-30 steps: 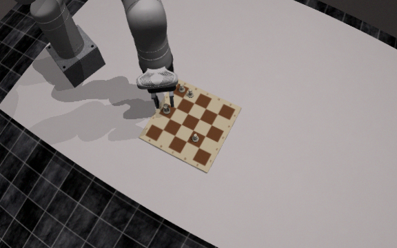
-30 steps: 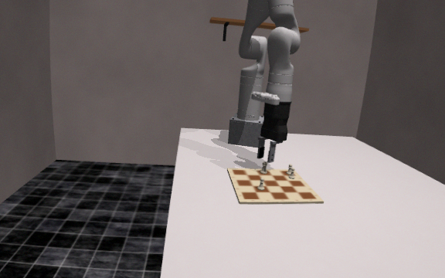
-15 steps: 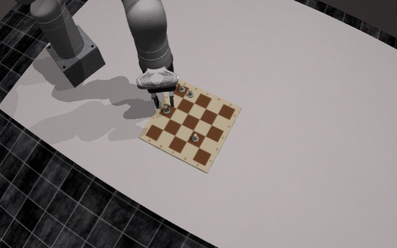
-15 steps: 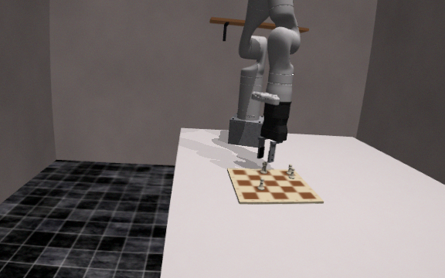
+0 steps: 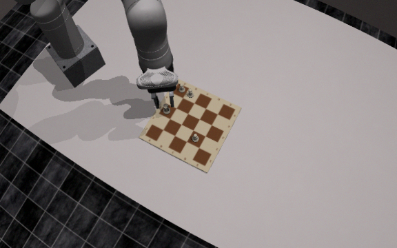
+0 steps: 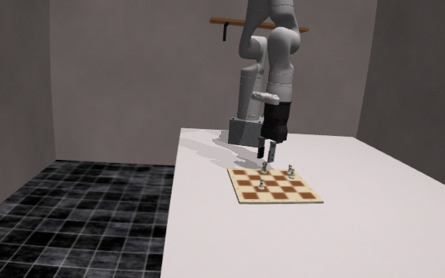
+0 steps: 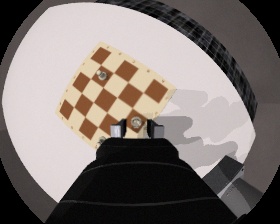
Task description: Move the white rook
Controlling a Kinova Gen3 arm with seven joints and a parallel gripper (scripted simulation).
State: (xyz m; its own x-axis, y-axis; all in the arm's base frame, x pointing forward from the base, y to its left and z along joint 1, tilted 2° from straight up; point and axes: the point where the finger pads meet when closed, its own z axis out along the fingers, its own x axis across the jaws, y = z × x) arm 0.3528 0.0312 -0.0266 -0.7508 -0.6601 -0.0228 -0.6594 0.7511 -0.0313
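Observation:
The chessboard (image 5: 209, 117) (image 6: 280, 195) (image 7: 147, 90) lies on the white table. My gripper (image 5: 164, 104) (image 6: 266, 158) (image 7: 136, 125) is open. It hangs just above a small pale piece (image 5: 166, 109) (image 6: 264, 167) (image 7: 135, 121) that stands upright on a brown square at the board's edge nearest the arm's base. In the wrist view the piece shows between the two fingertips; in the exterior view the fingertips are a little above its top. The pieces are too small to tell their kinds.
Two pale pieces (image 5: 181, 89) (image 5: 190, 93) stand close together at a corner of the board, right of the gripper. Another (image 5: 195, 138) (image 6: 261, 184) (image 7: 102, 74) stands alone on a brown square farther along. The arm's base block (image 5: 76, 65) sits on the table behind.

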